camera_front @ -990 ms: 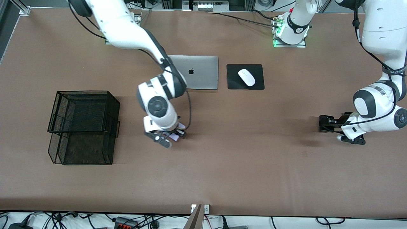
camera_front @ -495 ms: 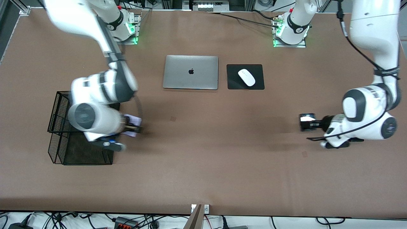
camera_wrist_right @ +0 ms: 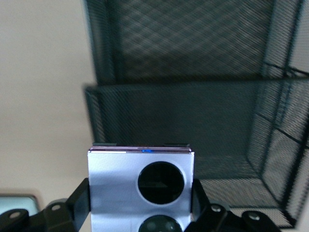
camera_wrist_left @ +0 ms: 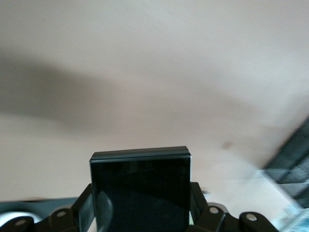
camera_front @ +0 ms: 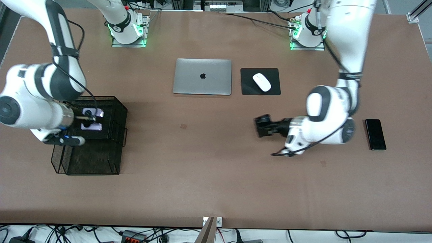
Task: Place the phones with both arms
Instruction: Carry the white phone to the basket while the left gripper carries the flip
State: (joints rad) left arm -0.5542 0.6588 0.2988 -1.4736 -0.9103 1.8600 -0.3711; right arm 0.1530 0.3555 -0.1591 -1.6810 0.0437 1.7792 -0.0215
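The pale-lilac flip phone [camera_front: 91,118] is clamped between the fingers of the right gripper [camera_front: 88,118], its two black round lenses facing up, and it hangs over the upper tier of the black wire-mesh basket [camera_front: 116,111] at the right arm's end of the counter [camera_front: 216,175]. In the right wrist view the same phone [camera_wrist_right: 141,186] fills the space between the gripper fingers [camera_wrist_right: 79,203], with the basket's mesh walls [camera_wrist_right: 183,63] just past it.

The small black flip phone [camera_front: 263,125] is pinched in the left gripper [camera_front: 266,126], up over bare counter well toward the left arm's end from the basket and nearer to the front camera than the mouse pad [camera_front: 260,81]. The left wrist view shows its glossy dark face [camera_wrist_left: 140,188] squeezed between the two fingers [camera_wrist_left: 197,203], brown counter [camera_wrist_left: 154,72] beneath it.

The longer black slab phone [camera_front: 375,134] lies flat on the counter, apart from both grippers, farther still from the basket than the left gripper, at the left arm's end.

A closed silver laptop [camera_front: 202,76] sits farther from the front camera than the basket, toward the middle of the counter; just beside it on the left arm's side, a white mouse [camera_front: 262,82] rests on the black mouse pad.
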